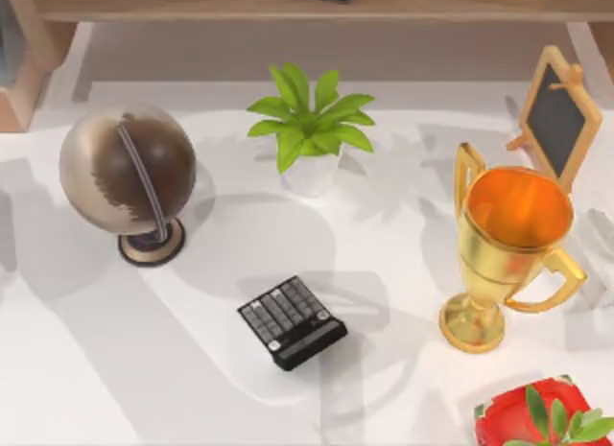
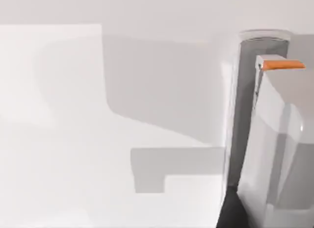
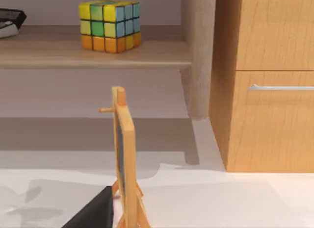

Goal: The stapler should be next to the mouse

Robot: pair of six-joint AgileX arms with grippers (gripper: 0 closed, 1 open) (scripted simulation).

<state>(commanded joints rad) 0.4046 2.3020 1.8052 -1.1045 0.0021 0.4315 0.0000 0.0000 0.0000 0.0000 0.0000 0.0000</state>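
White tabletop in a bright room, with a wooden shelf and a wooden cabinet behind it.

The left wrist view looks close along the tabletop at a narrow whitish-grey object with a dark line down its length and a small orange tab near one end. I take this to be the stapler. It seems to lie flat on the bare surface with nothing else beside it.

The top view has a black keypad calculator near the middle of the tabletop. A brown globe stands to the left and a potted plant at the back. A gold trophy stands to the right, with a small framed chalkboard behind it and a red pot with green leaves at the front right corner. A coloured puzzle cube sits on the shelf.

I cannot tell whether either gripper is spread or pressed together, nor where the mouse lies.

The task looks barely begun, with the stapler not yet grasped. The left arm appears closest to it. The next move likely calls for lining that gripper across the stapler's narrow body, then carrying it past the tall trophy and globe.
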